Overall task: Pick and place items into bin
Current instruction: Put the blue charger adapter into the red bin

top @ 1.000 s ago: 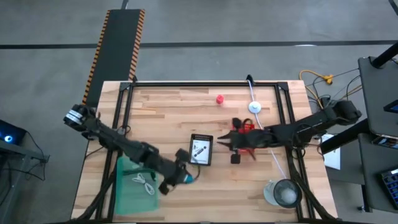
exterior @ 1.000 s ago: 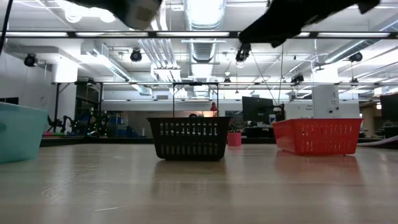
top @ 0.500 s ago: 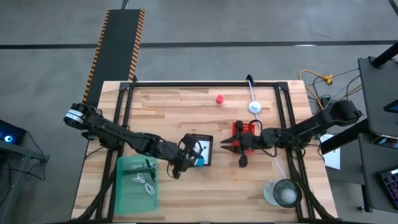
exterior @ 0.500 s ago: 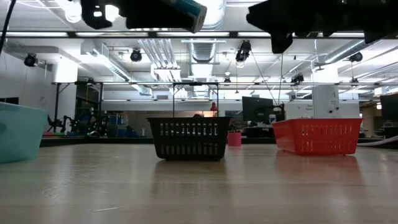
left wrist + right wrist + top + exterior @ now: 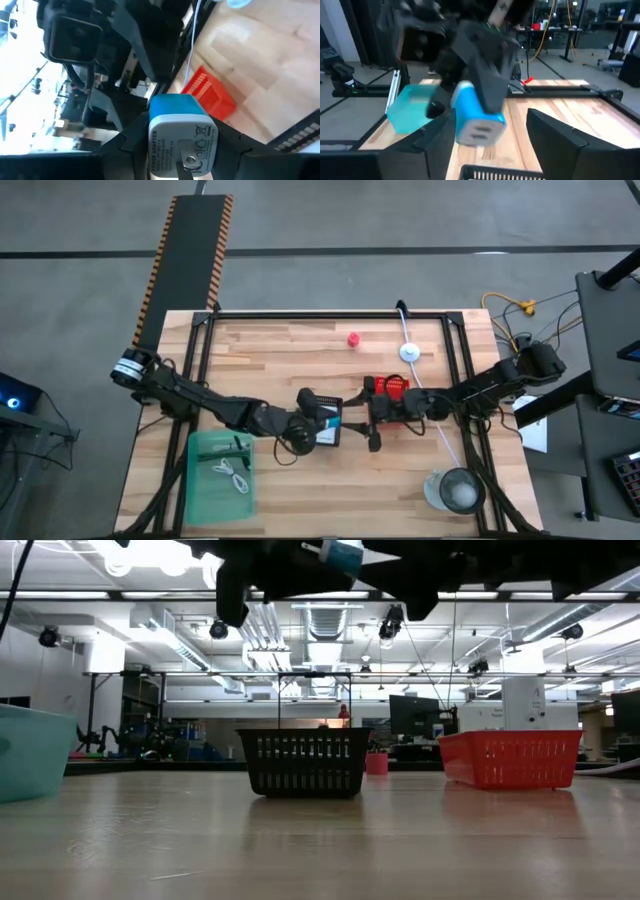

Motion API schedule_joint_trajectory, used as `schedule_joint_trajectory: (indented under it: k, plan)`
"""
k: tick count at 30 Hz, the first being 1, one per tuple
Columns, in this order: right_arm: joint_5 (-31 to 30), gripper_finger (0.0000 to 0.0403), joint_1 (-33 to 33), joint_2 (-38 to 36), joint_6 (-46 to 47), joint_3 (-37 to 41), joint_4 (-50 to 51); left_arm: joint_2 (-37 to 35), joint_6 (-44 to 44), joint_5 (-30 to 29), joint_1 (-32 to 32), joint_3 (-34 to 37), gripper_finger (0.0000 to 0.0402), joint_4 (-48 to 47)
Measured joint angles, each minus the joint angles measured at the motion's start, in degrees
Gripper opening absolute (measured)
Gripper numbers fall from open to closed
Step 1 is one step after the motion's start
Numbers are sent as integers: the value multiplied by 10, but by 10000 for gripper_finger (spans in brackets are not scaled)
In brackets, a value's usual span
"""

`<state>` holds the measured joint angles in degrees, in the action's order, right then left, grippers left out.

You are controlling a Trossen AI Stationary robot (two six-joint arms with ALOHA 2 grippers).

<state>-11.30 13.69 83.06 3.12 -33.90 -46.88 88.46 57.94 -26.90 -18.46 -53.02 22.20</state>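
L gripper (image 5: pixel 322 420) clamped on blue/white adapter (image 5: pixel 181 135), frame centre in high view, above black basket (image 5: pixel 322 420). Adapter's long axis runs along fingers, white end outward. R gripper (image 5: pixel 495 142) jaws apart, facing it, holding nothing. Green bin (image 5: pixel 220 477) lower left.

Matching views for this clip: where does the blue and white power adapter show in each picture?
High view: blue and white power adapter, centre, over the black basket.
Low view: adapter at top edge.
Left wrist, in left pincer.
Right wrist, centre.
Shared landmark: black basket.
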Motion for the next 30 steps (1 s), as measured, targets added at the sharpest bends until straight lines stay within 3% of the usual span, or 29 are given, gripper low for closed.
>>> schedule_joint_trajectory:
  k: [9,15,18,23,30]
  plan:
    - [39,249,-17,-17,-8,7,0,3,77,0,5,0,132,59]
    - [61,249,-33,-22,-8,8,0,3,90,31,17,0,132,70]
    - [94,245,-37,-22,-6,4,-1,3,89,40,28,0,132,73]
    - [100,234,-36,-22,-6,1,-2,3,86,95,39,0,132,89]
    - [99,208,-37,-22,-14,-5,-1,3,87,102,44,0,132,94]
